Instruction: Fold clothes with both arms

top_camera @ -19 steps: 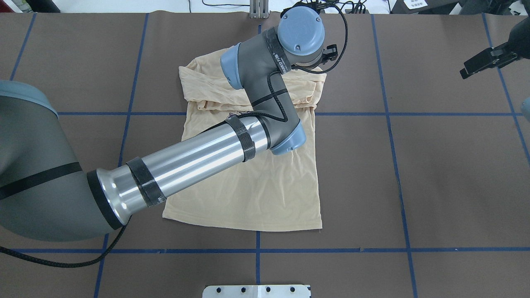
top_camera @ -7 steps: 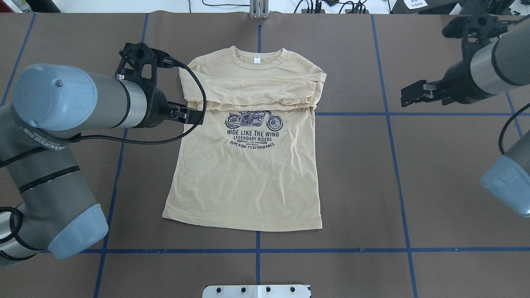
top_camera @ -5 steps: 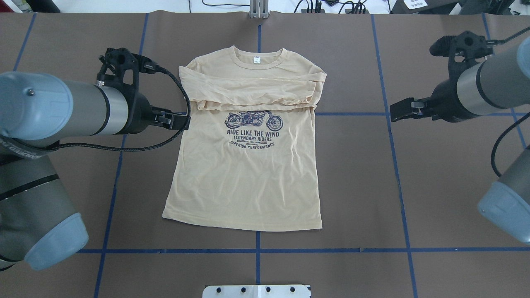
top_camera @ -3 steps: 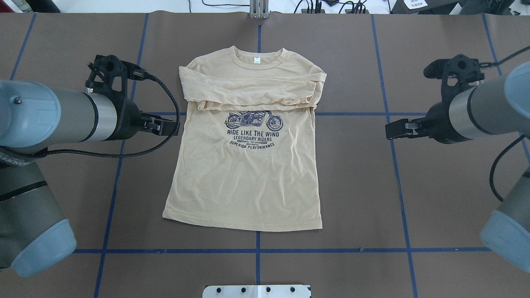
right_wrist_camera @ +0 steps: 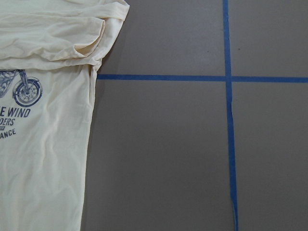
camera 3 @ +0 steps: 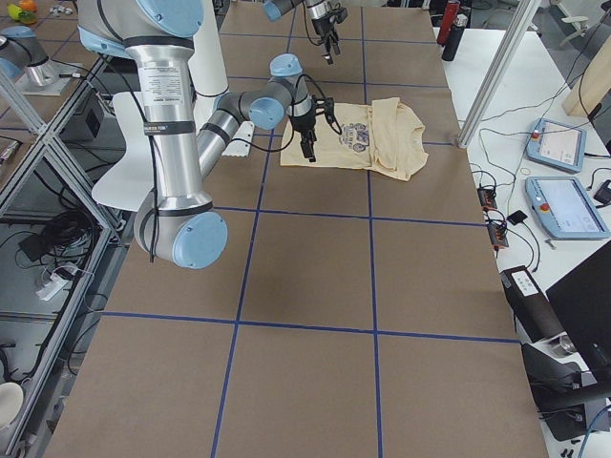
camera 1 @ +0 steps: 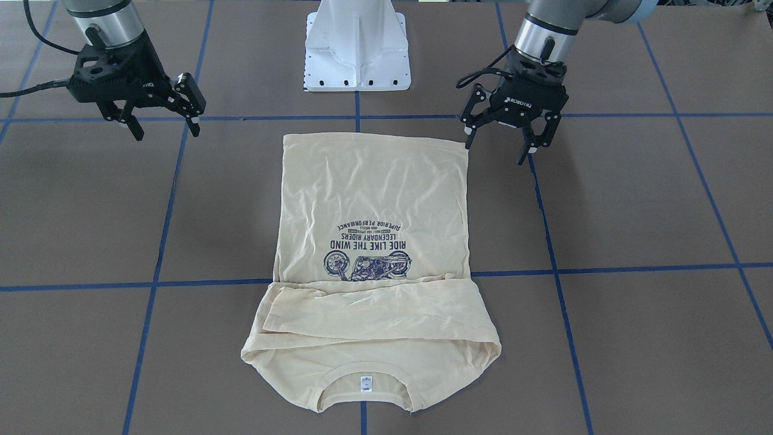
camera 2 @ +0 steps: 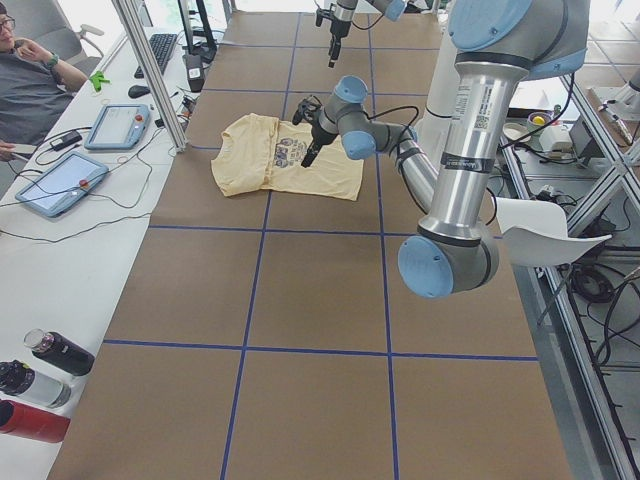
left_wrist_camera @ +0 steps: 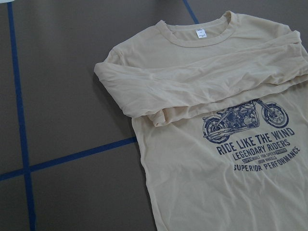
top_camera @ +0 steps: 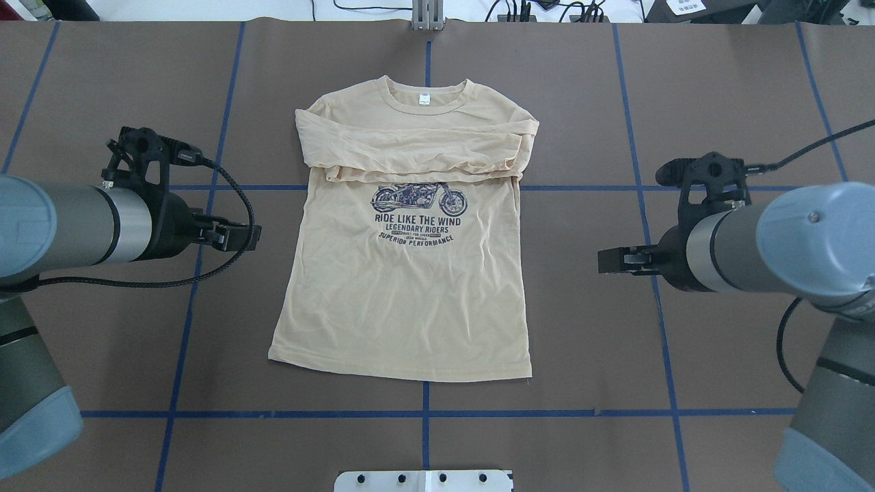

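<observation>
Pale cream-yellow long-sleeved T-shirt (top_camera: 403,294) flat on brown blue-taped table (top_camera: 718,335), collar (top_camera: 427,99) at 12 o'clock, sleeves (top_camera: 417,147) folded across chest, body folds pending; black two-finger left gripper (camera 1: 495,151) at its 9 o'clock, right gripper (camera 1: 166,133) at 3, both wide open, empty.

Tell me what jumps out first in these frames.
A cream shirt with a navy motorcycle print lies face up in the middle of the brown table, its sleeves folded across the chest. The left gripper and the right gripper flank it, one on each side, both open and empty.
</observation>
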